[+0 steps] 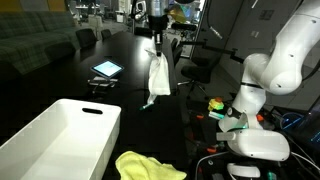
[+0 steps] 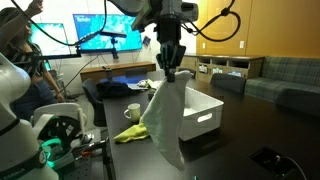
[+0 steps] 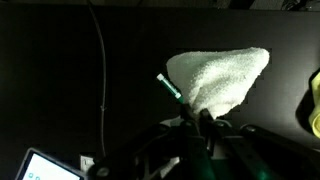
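My gripper (image 1: 156, 48) is shut on the top of a white towel (image 1: 157, 82) and holds it hanging high above the dark table (image 1: 60, 75). In an exterior view the towel (image 2: 166, 118) drapes down from the gripper (image 2: 170, 68) in front of the white bin. In the wrist view the towel (image 3: 220, 80) bunches out from between the fingers (image 3: 196, 118).
A white rectangular bin (image 1: 60, 135) (image 2: 200, 110) stands on the table. A yellow cloth (image 1: 145, 165) (image 2: 130, 133) lies beside it. A tablet (image 1: 106, 69) (image 3: 45, 167) lies farther along the table. A mug (image 2: 132, 111) stands near the bin. A cable (image 3: 100, 60) runs across the tabletop.
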`<action>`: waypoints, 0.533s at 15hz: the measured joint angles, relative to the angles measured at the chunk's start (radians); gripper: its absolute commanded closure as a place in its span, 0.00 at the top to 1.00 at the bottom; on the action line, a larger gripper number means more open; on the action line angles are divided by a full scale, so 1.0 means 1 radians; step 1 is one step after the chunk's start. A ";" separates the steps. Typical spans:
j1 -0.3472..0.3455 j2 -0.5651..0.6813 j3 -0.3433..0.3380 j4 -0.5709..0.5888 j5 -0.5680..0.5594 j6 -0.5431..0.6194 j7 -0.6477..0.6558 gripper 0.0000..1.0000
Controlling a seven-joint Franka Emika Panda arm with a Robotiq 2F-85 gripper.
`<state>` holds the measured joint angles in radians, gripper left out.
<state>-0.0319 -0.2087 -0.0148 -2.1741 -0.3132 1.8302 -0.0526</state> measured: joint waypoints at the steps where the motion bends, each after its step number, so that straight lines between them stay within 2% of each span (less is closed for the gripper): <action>1: 0.001 -0.008 0.005 0.006 0.000 -0.001 -0.006 0.03; 8: 0.022 -0.014 0.046 0.084 -0.001 -0.009 -0.010 0.03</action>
<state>-0.0101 -0.2228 0.0309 -2.0905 -0.3141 1.8213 -0.0629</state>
